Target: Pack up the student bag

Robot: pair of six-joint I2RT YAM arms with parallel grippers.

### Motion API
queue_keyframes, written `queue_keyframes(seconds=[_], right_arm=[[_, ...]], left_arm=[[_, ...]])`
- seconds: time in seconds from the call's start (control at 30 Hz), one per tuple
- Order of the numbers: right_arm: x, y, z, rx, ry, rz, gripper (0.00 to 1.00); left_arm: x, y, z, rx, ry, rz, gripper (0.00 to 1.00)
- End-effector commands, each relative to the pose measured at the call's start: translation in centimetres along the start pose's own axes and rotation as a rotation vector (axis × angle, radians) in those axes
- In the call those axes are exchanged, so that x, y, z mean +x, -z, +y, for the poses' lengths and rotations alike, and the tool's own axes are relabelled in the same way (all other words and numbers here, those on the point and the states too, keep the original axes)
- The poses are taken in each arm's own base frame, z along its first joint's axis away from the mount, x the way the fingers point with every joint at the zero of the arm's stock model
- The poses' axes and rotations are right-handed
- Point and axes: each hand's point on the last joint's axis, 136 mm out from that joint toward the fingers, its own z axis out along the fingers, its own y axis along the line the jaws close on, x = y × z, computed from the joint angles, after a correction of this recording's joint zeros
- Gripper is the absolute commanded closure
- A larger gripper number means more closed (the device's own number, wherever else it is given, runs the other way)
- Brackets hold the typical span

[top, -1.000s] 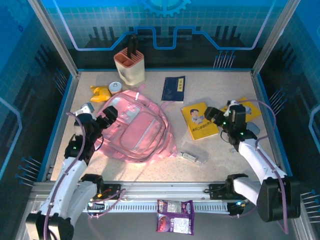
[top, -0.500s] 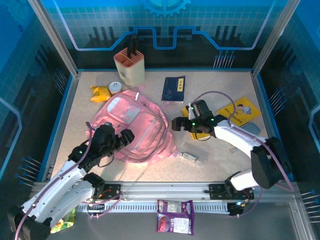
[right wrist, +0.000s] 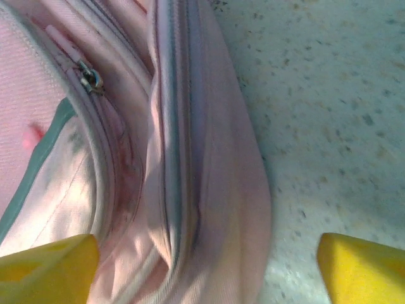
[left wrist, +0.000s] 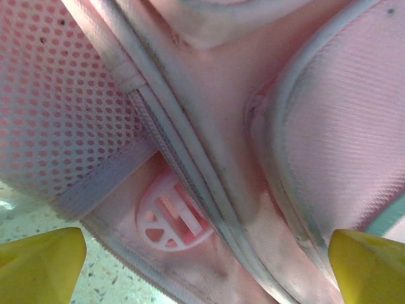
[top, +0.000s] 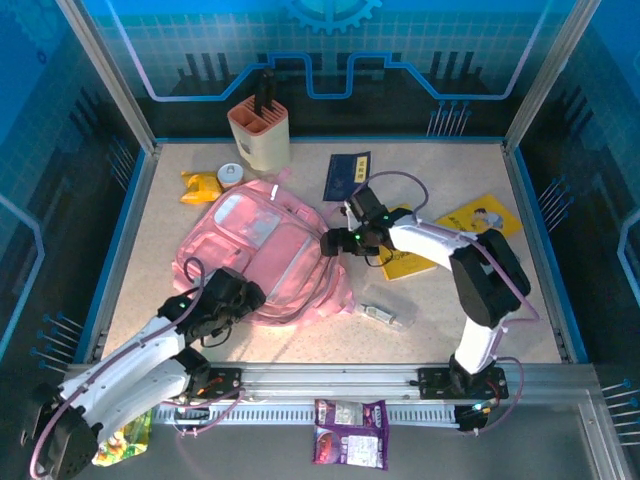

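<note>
Since both grippers are hanging at the student bag (top: 270, 250) and nothing is going in yet, I am judging the step in hand to be turning the bag round on the table. I am lining the right gripper (right wrist: 205, 263) up astride the bag's right edge, where the fold of pink fabric carrying the zip track (right wrist: 174, 158) is running between its yellow fingertips (right wrist: 47, 259). The metal zip pull (right wrist: 88, 79) is sitting off that fold, further in over the bag, so to do this well I am thinking of closing on the fold rather than shifting toward the pull. The left gripper (left wrist: 202, 259) is hovering over the bag's near edge, above a round pink plastic badge (left wrist: 169, 218) beside the mesh pocket (left wrist: 57, 95), and is well placed for turning the soft bag together with the other. Both pairs of jaws are standing wide and gripping nothing; whether any fingertip is brushing the fabric I cannot tell. The bag is lying flat, with a yellow book (top: 405, 265) waiting just to its right.
</note>
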Motion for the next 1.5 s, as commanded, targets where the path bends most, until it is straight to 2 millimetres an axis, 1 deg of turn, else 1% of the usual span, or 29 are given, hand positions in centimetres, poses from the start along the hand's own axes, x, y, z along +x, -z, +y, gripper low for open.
queue_keyframes(seconds=[0.0,0.1,0.17,0.2,0.27,0.37,0.4,0.43,0.5,0.6,0.73,0.87,1.0,1.07,1.13,1.23,1.3,1.33,1.4,1.43,1.47], right_arm=[[-0.1,-1.4,1.4,-0.022,0.046,0.03,0.21],[0.0,-2.0,2.1,-0.036,0.073,0.046,0.46],[0.2,-1.9,2.8,-0.076,0.073,0.046,0.58],[0.3,-1.7,3.2,-0.098,0.079,0.046,0.63],[1.1,-0.9,4.6,-0.156,0.116,0.052,0.74],[2.7,0.4,6.2,-0.185,0.17,0.066,0.85],[3.3,0.8,6.4,-0.191,0.179,0.068,0.87],[4.0,1.1,6.6,-0.201,0.181,0.075,0.87],[5.2,1.8,7.1,-0.222,0.185,0.086,0.88],[7.3,2.9,8.7,-0.249,0.216,0.095,0.9],[9.5,3.4,10.5,-0.252,0.238,0.1,0.91],[9.8,3.6,11.0,-0.232,0.233,0.053,0.92],[9.4,3.9,11.0,-0.227,0.201,0.001,0.91],[9.4,3.5,11.8,-0.26,0.17,-0.004,0.91],[9.8,3.1,13.5,-0.279,0.196,-0.003,0.91],[10.1,1.9,15.0,-0.236,0.239,-0.029,0.85],[9.9,1.1,15.7,-0.254,0.211,-0.035,0.77],[9.6,1.0,16.4,-0.275,0.2,-0.037,0.72],[9.4,1.5,17.4,-0.288,0.219,-0.052,0.66],[9.3,2.0,17.5,-0.262,0.236,-0.069,0.58],[9.2,2.5,17.4,-0.232,0.252,-0.09,0.48]], left_arm=[[-0.4,-1.1,-0.8,0.039,0.042,-0.035,0.01],[-1.0,-1.7,-1.4,0.063,0.05,-0.063,0.01],[-1.5,-1.9,-1.6,0.064,0.067,-0.08,0.01],[-1.9,-2.0,-1.8,0.073,0.071,-0.091,0.01],[-2.5,-2.4,-2.1,0.093,0.094,-0.102,0.01],[-3.5,-2.8,-2.5,0.116,0.122,-0.09,0.01],[-4.1,-2.8,-2.4,0.113,0.129,-0.093,0.01],[-4.6,-2.7,-2.5,0.117,0.132,-0.101,0.01],[-5.8,-2.4,-3.5,0.168,0.126,-0.119,0.02],[-7.3,-1.7,-5.2,0.228,0.098,-0.13,0.05],[-8.6,-1.1,-7.4,0.283,0.046,-0.148,0.09],[-9.8,-0.5,-10.2,0.343,0.002,-0.144,0.12],[-10.8,-0.4,-12.7,0.4,-0.047,-0.14,0.13],[-11.3,-0.6,-13.6,0.395,-0.084,-0.136,0.13],[-12.1,-0.9,-14.1,0.372,-0.112,-0.148,0.12],[-13.4,-1.5,-14.0,0.321,-0.144,-0.149,0.11],[-14.1,-2.2,-13.7,0.288,-0.162,-0.138,0.09],[-14.5,-2.5,-13.6,0.283,-0.165,-0.124,0.09],[-14.9,-2.8,-13.1,0.259,-0.157,-0.108,0.07],[-15.1,-2.8,-12.8,0.245,-0.155,-0.116,0.06],[-15.3,-2.6,-12.5,0.237,-0.151,-0.122,0.06]])
